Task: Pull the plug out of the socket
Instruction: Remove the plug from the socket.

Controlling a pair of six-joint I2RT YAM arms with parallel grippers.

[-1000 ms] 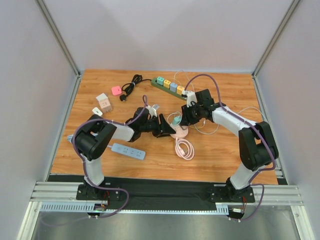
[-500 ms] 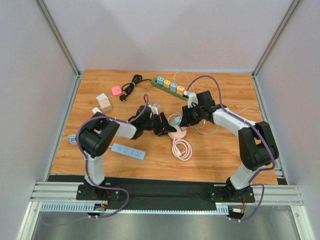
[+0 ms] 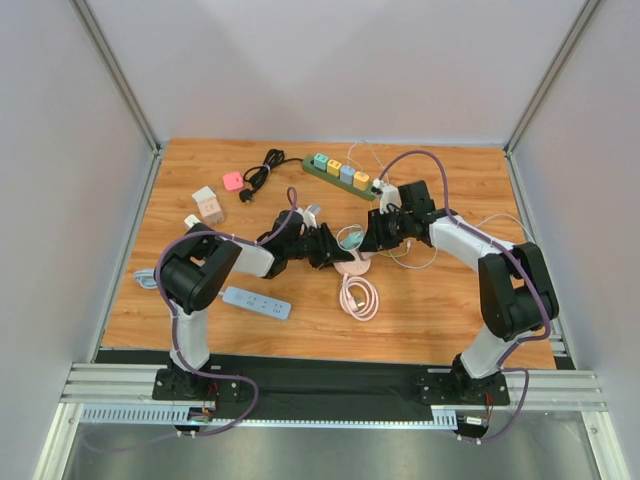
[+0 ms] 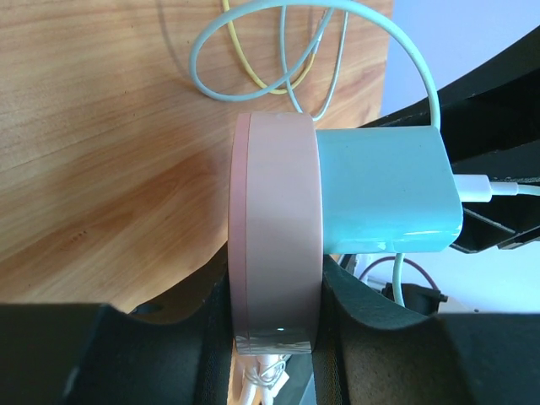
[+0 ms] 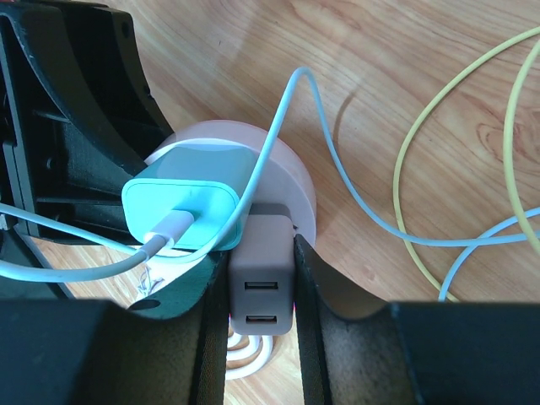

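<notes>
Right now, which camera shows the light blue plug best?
The left wrist view: the light blue plug fills the middle, side on, pushed into the round pink socket. The right wrist view shows its cable end beside a mauve USB block; the top view shows only a tiny speck.

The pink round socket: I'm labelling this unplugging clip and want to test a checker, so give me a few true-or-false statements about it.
1. The teal charger is plugged into the pink round socket. True.
2. The left claw has its fingers on either side of the socket's disc. True.
3. No cable runs into the charger. False: a white cable is plugged into its outer end.
4. The right claw is closed on the teal charger. False: it is closed on the mauve USB block at the socket's edge.
</notes>
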